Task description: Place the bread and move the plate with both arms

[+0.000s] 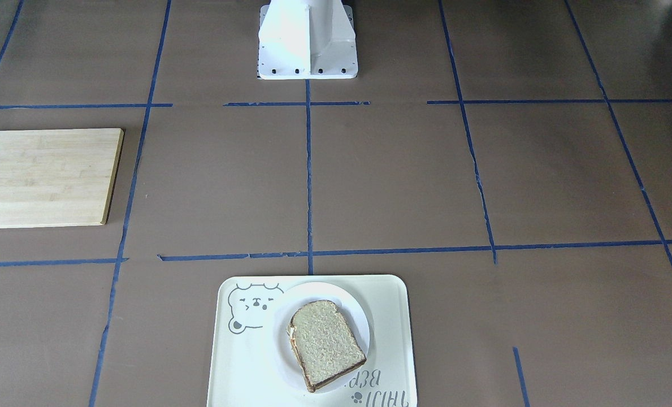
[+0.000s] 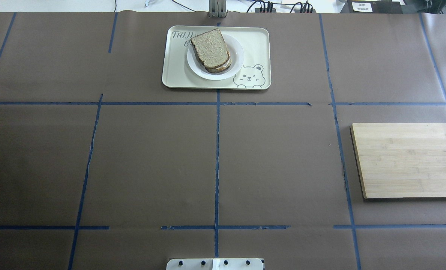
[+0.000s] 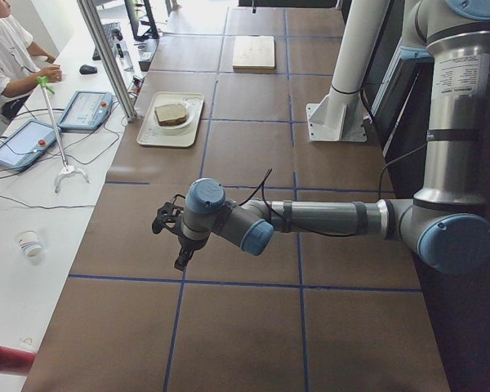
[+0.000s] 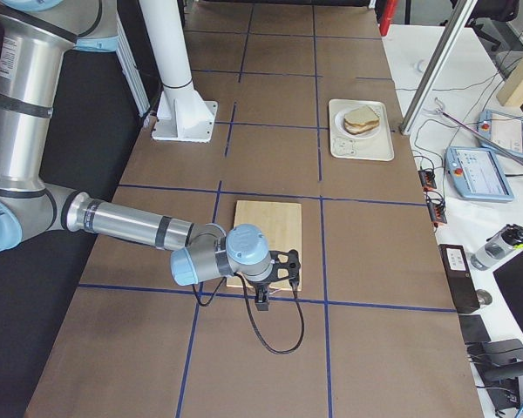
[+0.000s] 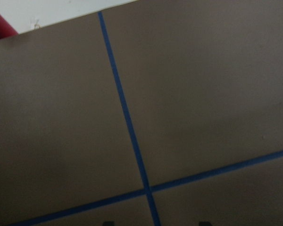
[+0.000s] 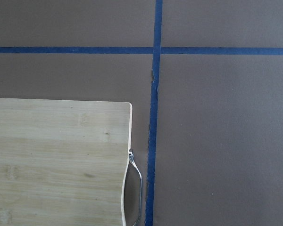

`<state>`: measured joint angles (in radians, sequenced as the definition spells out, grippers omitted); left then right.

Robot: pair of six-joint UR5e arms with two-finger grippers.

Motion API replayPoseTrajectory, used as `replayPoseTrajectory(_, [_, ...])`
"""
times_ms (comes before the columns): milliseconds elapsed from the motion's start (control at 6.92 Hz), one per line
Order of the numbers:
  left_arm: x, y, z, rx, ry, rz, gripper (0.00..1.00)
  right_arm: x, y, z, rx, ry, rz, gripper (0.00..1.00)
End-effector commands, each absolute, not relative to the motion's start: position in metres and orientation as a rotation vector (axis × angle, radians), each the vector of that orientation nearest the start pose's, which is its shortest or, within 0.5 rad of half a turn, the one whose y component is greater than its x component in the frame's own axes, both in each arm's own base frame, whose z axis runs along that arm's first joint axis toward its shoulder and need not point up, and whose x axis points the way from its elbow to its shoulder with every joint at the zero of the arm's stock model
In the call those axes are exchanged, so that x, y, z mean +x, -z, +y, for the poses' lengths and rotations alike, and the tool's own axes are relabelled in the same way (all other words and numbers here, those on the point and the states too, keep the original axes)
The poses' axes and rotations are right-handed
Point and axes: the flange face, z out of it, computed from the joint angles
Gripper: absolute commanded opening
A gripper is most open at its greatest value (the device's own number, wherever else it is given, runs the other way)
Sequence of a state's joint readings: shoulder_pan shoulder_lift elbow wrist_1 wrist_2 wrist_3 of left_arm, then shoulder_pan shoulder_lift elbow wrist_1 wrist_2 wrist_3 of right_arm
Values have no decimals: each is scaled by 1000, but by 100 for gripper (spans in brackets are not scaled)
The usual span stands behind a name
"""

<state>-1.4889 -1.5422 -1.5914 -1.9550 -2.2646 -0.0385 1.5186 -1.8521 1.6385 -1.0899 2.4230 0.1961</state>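
Observation:
The bread lies on top of another slice on the white plate, which sits on the cream bear tray at the table's far middle. The bread, plate and tray show in the overhead view too. My left gripper hangs over bare table at the robot's left end, far from the tray. In the left wrist view only its two fingertips show, wide apart and empty. My right gripper hangs at the wooden board's near edge; it is open.
A pale wooden board lies on the robot's right side, with a metal handle at its edge. The white fixed base stands at the robot's side. An operator and control tablets are beyond the far table edge.

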Motion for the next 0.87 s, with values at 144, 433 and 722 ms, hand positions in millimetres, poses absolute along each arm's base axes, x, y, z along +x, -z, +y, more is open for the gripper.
replayPoseTrajectory(144, [-49, -618, -505, 51, -182, 723, 78, 39, -703, -376, 92, 64, -865, 100])
replayPoseTrajectory(433, [-44, -622, -497, 32, -165, 803, 100, 41, -679, -378, 38, 128, -829, 100])
replayPoseTrajectory(722, [-46, -617, -498, 48, -165, 805, 100, 81, -647, -362, 24, 161, -787, 100])
